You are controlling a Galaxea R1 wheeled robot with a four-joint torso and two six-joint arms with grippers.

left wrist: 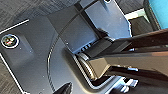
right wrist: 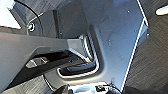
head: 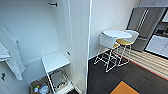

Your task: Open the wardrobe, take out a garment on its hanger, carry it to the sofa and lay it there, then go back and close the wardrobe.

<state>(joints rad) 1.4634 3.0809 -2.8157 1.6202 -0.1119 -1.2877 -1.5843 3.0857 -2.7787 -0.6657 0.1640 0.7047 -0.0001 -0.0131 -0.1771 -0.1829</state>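
Observation:
The wardrobe (head: 37, 32) stands open in front of me in the head view, its white inside bare at the top, with a black hook (head: 53, 4) up high. Its open door (head: 80, 45) is seen edge-on in the middle. A white T-shirt (head: 11, 53) hangs at the wardrobe's left. A white shelf (head: 55, 61) sits low inside. The garment's hanger is hidden from me. A strip of blue upholstery (left wrist: 160, 12) shows in the left wrist view; I cannot tell whether it is the sofa. Both wrist views look down on my own dark base over grey carpet.
A wire basket (head: 58, 80) sits under the shelf, beside a bin of small items (head: 41, 88). Right of the door stand a round white table (head: 117, 33) and white stools (head: 107, 42). A steel fridge (head: 145, 25) is behind them, and an orange surface (head: 124, 88) lies near me.

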